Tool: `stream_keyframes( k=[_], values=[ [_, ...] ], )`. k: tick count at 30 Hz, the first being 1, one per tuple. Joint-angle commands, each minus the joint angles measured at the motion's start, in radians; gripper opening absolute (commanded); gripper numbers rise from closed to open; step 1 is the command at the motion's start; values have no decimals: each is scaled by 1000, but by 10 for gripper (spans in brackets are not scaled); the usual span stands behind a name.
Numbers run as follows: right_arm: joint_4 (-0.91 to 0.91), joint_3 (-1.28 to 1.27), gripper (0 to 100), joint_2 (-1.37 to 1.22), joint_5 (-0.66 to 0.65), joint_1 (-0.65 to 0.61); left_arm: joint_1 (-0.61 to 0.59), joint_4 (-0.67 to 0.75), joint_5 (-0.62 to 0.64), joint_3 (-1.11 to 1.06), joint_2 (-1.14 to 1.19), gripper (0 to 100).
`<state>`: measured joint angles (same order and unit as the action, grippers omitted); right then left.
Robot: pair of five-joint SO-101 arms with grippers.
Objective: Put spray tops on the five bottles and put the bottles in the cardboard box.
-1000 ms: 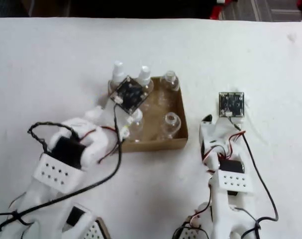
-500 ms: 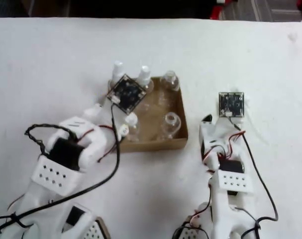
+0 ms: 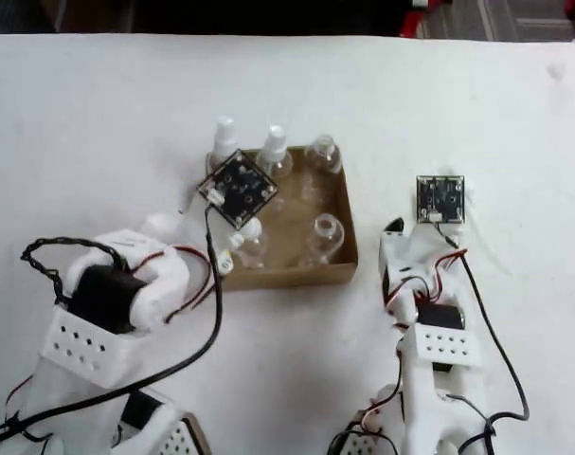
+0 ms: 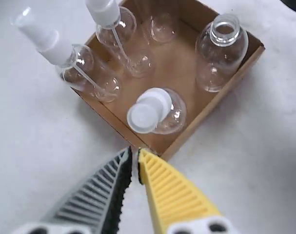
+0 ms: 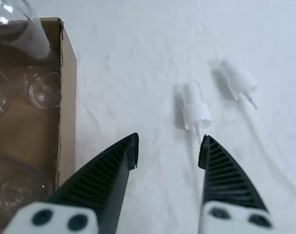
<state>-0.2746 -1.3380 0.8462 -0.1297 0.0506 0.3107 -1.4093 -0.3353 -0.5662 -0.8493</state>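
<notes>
Nearest me, my left gripper (image 4: pixel 135 157) is clenched on nothing, its tips pressed together just off the near left corner of the cardboard box (image 3: pixel 296 276). My right gripper (image 5: pixel 169 142) hangs released beside the box's right wall, jaws wide apart over bare table (image 3: pixel 476 104).

Just past its tips, my right wrist view gives me two loose spray tops. One spray top (image 5: pixel 195 108) lies close ahead and the second spray top (image 5: pixel 238 82) lies farther right of the box. The high view leaves both too faint to tell.

Inside the box I count five bottles. Three are capped: a capped bottle (image 4: pixel 156 109) at the near left and two more (image 4: pixel 72 61) (image 4: pixel 113 22) along the far left. Two are open-necked, and the open bottle (image 4: pixel 221 46) at the near right shows its bare mouth. Wide white table lies open left, right and beyond the box, as far as its far edge.
</notes>
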Motion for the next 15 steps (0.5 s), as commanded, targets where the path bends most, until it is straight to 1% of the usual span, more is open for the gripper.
stream_keyframes(
  k=[1,3,5,9,15],
  values=[
    [-1,41,183,-1,-12,-5,64,28,11,9,-13,23],
    [-1,41,183,-1,-12,-5,119,48,11,-28,-13,23],
    [-1,41,183,-1,-12,-5,148,49,21,-32,-13,23],
    [-1,41,183,-1,-12,-5,150,58,37,-35,-13,23],
    [-1,41,183,-1,-12,-5,41,176,37,-81,-13,23]
  ],
)
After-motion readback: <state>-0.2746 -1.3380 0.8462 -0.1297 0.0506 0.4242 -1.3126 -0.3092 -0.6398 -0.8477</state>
